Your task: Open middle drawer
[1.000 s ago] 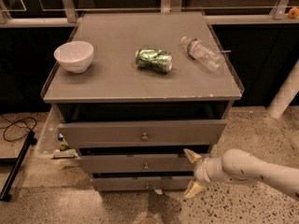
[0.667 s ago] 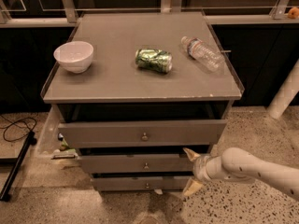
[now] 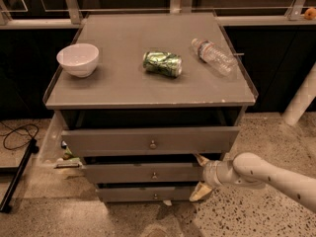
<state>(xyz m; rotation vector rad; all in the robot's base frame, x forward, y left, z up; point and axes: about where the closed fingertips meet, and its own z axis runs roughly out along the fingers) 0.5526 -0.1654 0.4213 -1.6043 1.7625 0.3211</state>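
The big grey cabinet (image 3: 123, 85) stands in the same spot as a moment ago, and nothing on it or in it seems to have moved. Its top drawer (image 3: 108, 141) sticks out the most. The middle drawer (image 3: 123, 173) sits just under it, with a dark gap showing above its front, so it looks a little way out, but no further than it was. The bottom drawer (image 3: 123, 195) is the lowest one, near the floor. The white arm (image 3: 276, 179) reaches in from the right side and has hardly shifted at all. At its end, the gripper (image 3: 197, 177) is still at the right end of the middle drawer's front. Its two fingers are spread wide, one poking up above the front and one hanging down below it. They go around that end, but they have not squeezed onto anything. On top are a white bowl (image 3: 78, 59) at the left, a plastic bottle (image 3: 215, 56) lying down at the right and a squashed green can (image 3: 162, 63) in between. The drawer's little round knob (image 3: 154, 175) is in the middle of the front, well away from the gripper. I think the pull has not really begun, so the job is mostly still to do.
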